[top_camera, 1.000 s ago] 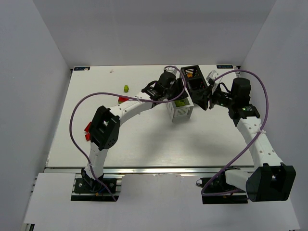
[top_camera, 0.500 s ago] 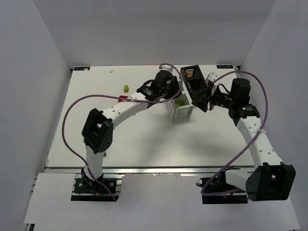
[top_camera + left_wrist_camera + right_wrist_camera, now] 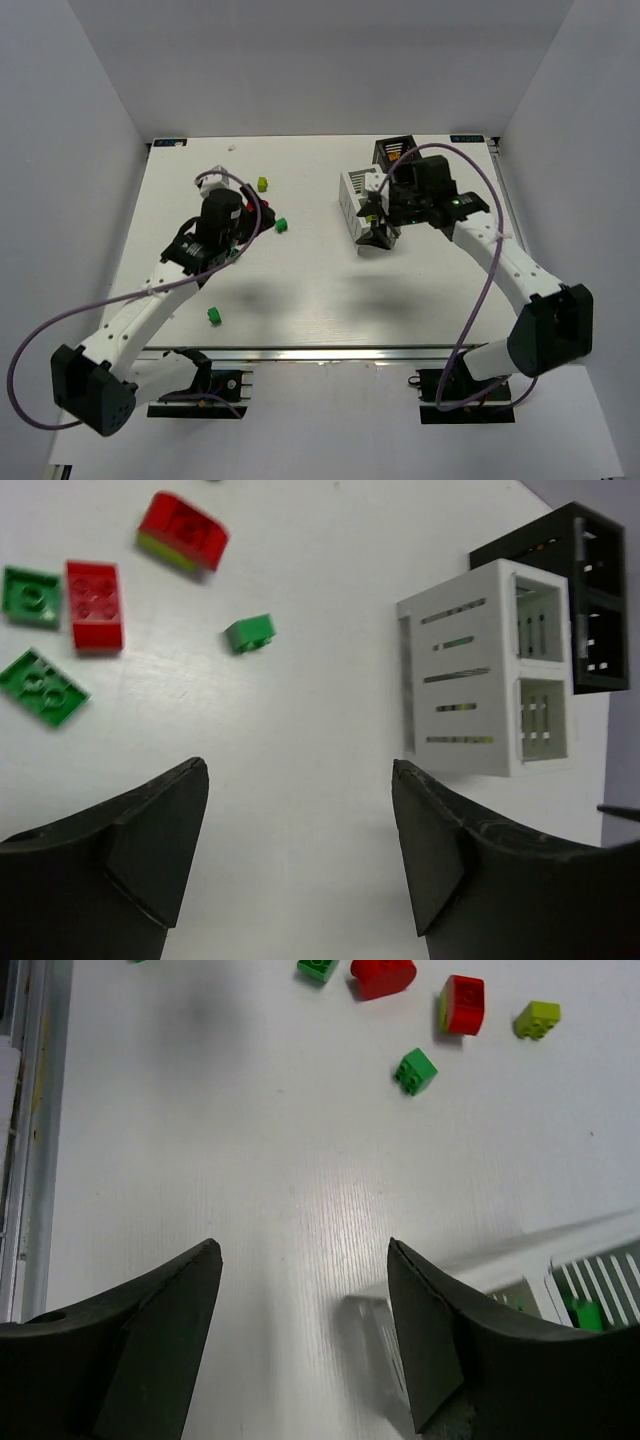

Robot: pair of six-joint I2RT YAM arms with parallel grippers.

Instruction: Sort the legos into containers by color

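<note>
The table (image 3: 300, 290) was plain white with a faint grain. The white bin (image 3: 470, 670) was white, its side striped with dark horizontal slots. The black bin (image 3: 590, 600) was black throughout, with orange pieces (image 3: 397, 154) showing inside from above. Among the loose pieces, a flat red brick (image 3: 93, 605) lay beside two flat green bricks (image 3: 42, 687). A rounded red brick (image 3: 182, 530) had a lime-yellow underside. There was also a small green brick (image 3: 249, 632) and a lime-yellow brick (image 3: 262, 184). The left gripper (image 3: 300, 770) was matte black. The cable (image 3: 490, 275) was purple.
</note>
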